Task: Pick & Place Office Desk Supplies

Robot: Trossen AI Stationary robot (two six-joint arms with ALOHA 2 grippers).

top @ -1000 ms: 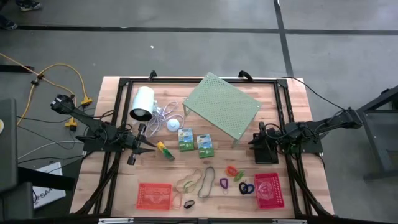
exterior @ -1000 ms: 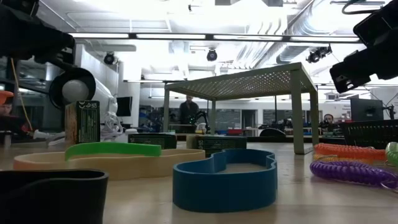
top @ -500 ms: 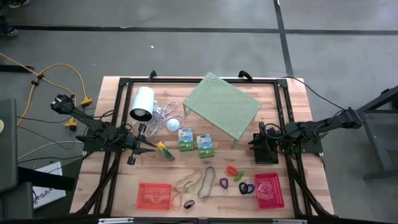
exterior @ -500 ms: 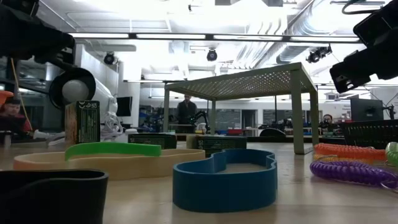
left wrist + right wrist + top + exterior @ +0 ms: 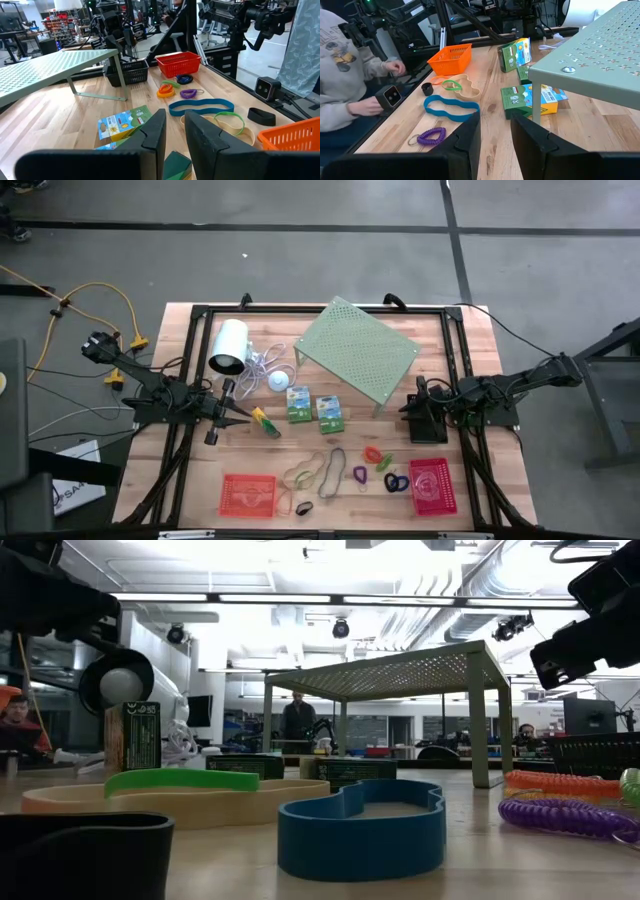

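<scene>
We see the yellow-green box standing on the wooden table [image 5: 470, 340] just ahead of the left gripper [image 5: 238, 420], whose fingers stand slightly parted and hold nothing. The two green-white boxes [image 5: 314, 408] sit beside it, with rubber-band loops [image 5: 318, 472] nearer the front, between the red-orange basket [image 5: 247, 494] and the red basket [image 5: 432, 485]. Our right gripper [image 5: 409, 409] waits over the black basket [image 5: 424, 423], narrowly open and empty.

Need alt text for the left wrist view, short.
The left end effector, fingers slightly apart and empty, hovers over a green-white box on the wooden table. Beyond lie a blue band, small coloured spiral key rings, a red mesh basket, a black basket and a green perforated shelf.
</scene>
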